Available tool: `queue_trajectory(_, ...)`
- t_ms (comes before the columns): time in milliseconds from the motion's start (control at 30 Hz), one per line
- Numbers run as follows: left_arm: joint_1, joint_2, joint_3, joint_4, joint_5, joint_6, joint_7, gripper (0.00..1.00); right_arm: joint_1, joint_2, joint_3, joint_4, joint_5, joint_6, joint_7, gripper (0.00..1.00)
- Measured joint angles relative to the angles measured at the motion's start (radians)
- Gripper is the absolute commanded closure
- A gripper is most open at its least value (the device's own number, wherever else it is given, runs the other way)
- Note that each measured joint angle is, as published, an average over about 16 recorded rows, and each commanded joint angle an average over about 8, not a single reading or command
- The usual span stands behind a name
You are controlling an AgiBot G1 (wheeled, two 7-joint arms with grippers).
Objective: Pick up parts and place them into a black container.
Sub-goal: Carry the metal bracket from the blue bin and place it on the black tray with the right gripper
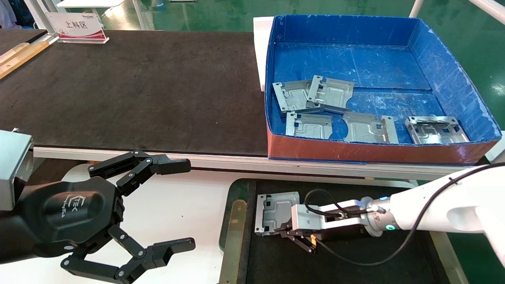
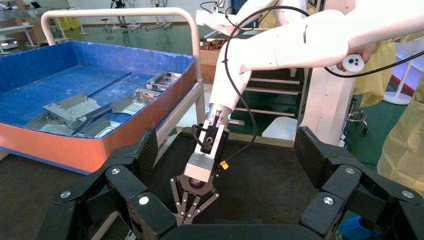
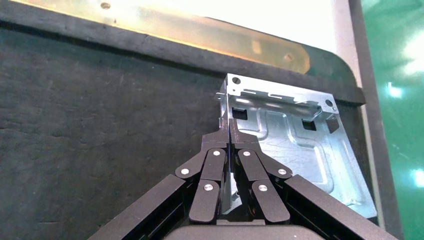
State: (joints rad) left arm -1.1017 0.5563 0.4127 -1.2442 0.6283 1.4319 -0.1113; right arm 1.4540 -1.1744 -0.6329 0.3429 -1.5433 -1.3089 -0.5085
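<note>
The right gripper [image 1: 285,230] is low inside the black container [image 1: 236,221] at the near right, its fingers clenched on the edge of one part [image 1: 274,211] lying near the container's left rim. Five more parts [image 1: 315,96] lie in the blue box [image 1: 453,79] farther back. The left gripper [image 1: 179,205] hangs at the near left, fingers spread wide and holding nothing

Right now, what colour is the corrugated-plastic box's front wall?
Red-orange front wall on the blue corrugated-plastic box; clearest in the head view.
</note>
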Motion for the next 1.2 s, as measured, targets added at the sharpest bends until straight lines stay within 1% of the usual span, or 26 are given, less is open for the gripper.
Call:
queue_trajectory(100, 0.0, 0.0, 0.0, 0.0, 0.0, 0.0, 0.0, 0.0, 0.004, -0.003, 0.001, -0.007, 0.002, -0.001, -0.005, 0.96)
queue_trajectory(267, 0.0, 0.0, 0.0, 0.0, 0.0, 0.0, 0.0, 0.0, 0.009, -0.01, 0.001, -0.02, 0.002, -0.001, -0.013, 0.96)
queue_trajectory(367, 0.0, 0.0, 0.0, 0.0, 0.0, 0.0, 0.0, 0.0, 0.011, -0.013, 0.0, -0.028, 0.001, 0.0, -0.019, 1.0)
queue_trajectory(467, 0.0, 0.0, 0.0, 0.0, 0.0, 0.0, 0.0, 0.0, 0.013, -0.016, 0.0, -0.037, 0.0, 0.0, -0.024, 1.0)
queue_trajectory(500, 0.0, 0.0, 0.0, 0.0, 0.0, 0.0, 0.0, 0.0, 0.014, -0.016, 0.0, -0.04, 0.0, 0.0, -0.025, 0.97)
queue_trajectory(533, 0.0, 0.0, 0.0, 0.0, 0.0, 0.0, 0.0, 0.0, 0.014, -0.017, 0.0, -0.043, 0.0, 0.0, -0.026, 0.89)
queue_trajectory(733, 0.0, 0.0, 0.0, 0.0, 0.0, 0.0, 0.0, 0.0, 0.017, -0.017, 0.001, -0.058, 0.002, -0.001, -0.037, 0.14)
queue_trajectory(767, 0.0, 0.0, 0.0, 0.0, 0.0, 0.0, 0.0, 0.0, 0.017, -0.017, 0.002, -0.06, 0.003, -0.001, -0.04, 0.05)
queue_trajectory(800, 0.0, 0.0, 0.0, 0.0, 0.0, 0.0, 0.0, 0.0, 0.017, -0.017, 0.003, -0.062, 0.004, -0.001, -0.042, 0.0)
queue_trajectory(1033, 0.0, 0.0, 0.0, 0.0, 0.0, 0.0, 0.0, 0.0, 0.023, -0.009, 0.01, -0.069, 0.016, -0.012, -0.059, 0.0)
queue_trajectory(1200, 0.0, 0.0, 0.0, 0.0, 0.0, 0.0, 0.0, 0.0, 0.033, 0.003, 0.018, -0.066, 0.03, -0.044, -0.068, 0.0)
